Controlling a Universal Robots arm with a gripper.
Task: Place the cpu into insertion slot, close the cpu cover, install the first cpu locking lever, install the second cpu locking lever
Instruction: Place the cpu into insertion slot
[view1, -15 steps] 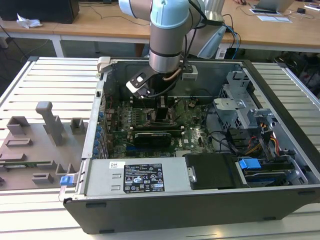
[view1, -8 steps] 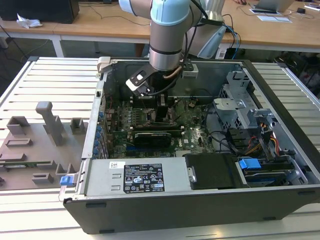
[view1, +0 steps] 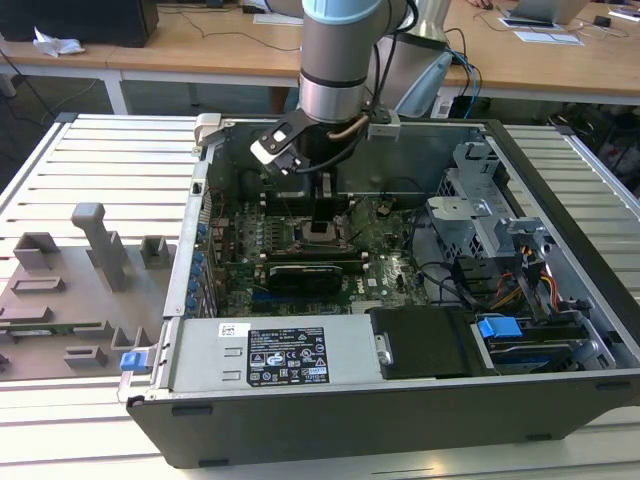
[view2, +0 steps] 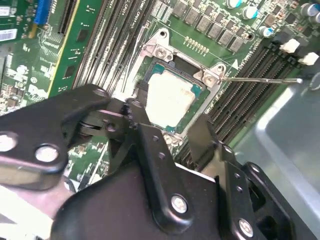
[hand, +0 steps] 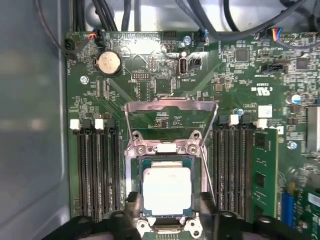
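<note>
Inside the computer case, the cpu sits in the insertion slot; the gripper hangs released, fingers straddling it.

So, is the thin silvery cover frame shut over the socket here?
Open: in the first wrist view the thin silvery cover frame stands swung back from the socket, and the square grey-topped chip lies uncovered in it.

A pale grey slatted tabletop fills the near ground in the exterior view. Behind it stand light wooden desks. One carries a black box and crumpled white paper, another loose sheets of paper. The light is bright and even.
</note>
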